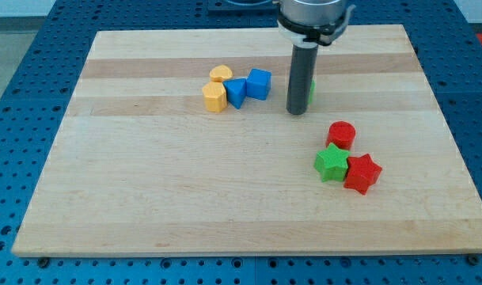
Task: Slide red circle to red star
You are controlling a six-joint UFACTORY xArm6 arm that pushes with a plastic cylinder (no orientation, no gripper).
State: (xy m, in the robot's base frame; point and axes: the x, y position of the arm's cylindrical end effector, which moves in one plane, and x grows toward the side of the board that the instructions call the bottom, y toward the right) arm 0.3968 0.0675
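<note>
My tip (296, 112) stands up-left of the red circle (341, 133), well placed to push toward the red star (362, 172); no jaws here.

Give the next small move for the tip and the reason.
Probably bring my tip round above the red circle, then push down-right. The tip stands up-left of it; the red star lies just below, the green star beside.
</note>
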